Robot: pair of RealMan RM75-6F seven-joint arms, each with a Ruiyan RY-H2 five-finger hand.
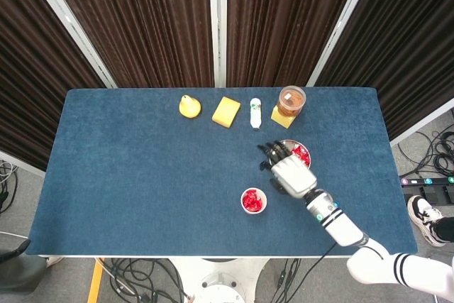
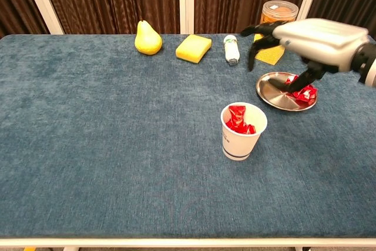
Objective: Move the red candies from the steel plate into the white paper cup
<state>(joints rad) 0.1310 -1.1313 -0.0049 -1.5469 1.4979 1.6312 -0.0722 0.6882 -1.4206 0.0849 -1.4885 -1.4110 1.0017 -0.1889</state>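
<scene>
Going left to right across the desk: way off to the left of the fingers there's a pear and a yellow sponge along the back edge, then a small white bottle lying on its side, none of which matter here. Below-left of the fingers, closer to the robot, sits the white paper cup, upright and already holding a few red candies. Then the right hand hovers over the steel plate with its fingers spread apart and curving down, and as far as I can see nothing is in them. The remaining red candies sit bunched on the right side of the plate, right under the thumb side of the hand. Behind the fingers is a clear jar on a yellow block. Only a bit of the left hand is showing, at the left edge of the head view. About the candies: they look like little wrapped pieces, so I'd guess very light, crinkly and a bit slick on that smooth metal, likely to skate away if nudged sideways. Best bet is pinching one across its middle or by a wrapper end, coming straight down, and going gentle so the plate doesn't slide
</scene>
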